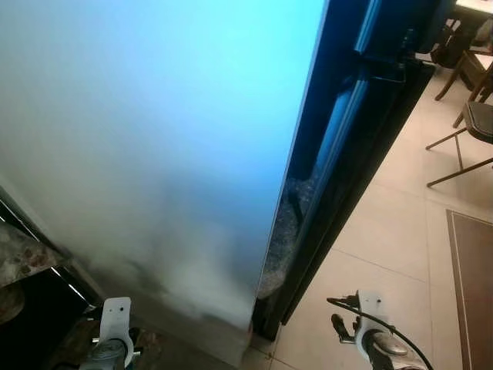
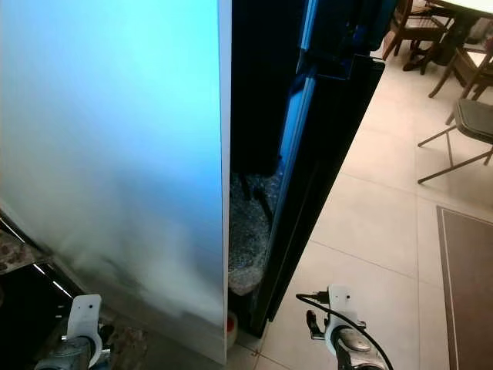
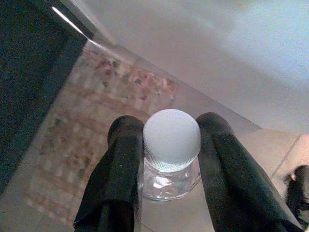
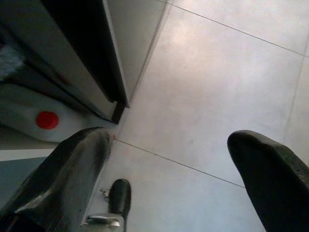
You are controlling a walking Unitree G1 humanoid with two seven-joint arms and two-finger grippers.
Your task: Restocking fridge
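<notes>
A small clear bottle (image 3: 171,145) with a white ribbed cap sits between the two black fingers of my left gripper (image 3: 169,133), which is shut on its neck. My left arm (image 1: 114,339) hangs low in front of the fridge's big pale blue-white door (image 1: 154,139). Right of that door is a dark gap (image 2: 258,116) and a black door panel (image 2: 323,169). A crinkled, frosty-looking mass (image 2: 246,231) shows low in the gap. My right gripper (image 4: 169,145) is open over the floor tiles, with nothing in it; its arm (image 1: 373,335) is at the lower right.
A white container with a red cap (image 4: 47,120) lies at the fridge's foot. Folding chairs (image 1: 470,123) and a table (image 2: 466,8) stand at the far right, with a brown rug (image 1: 471,285) nearer. A marble counter (image 1: 19,254) is at my left.
</notes>
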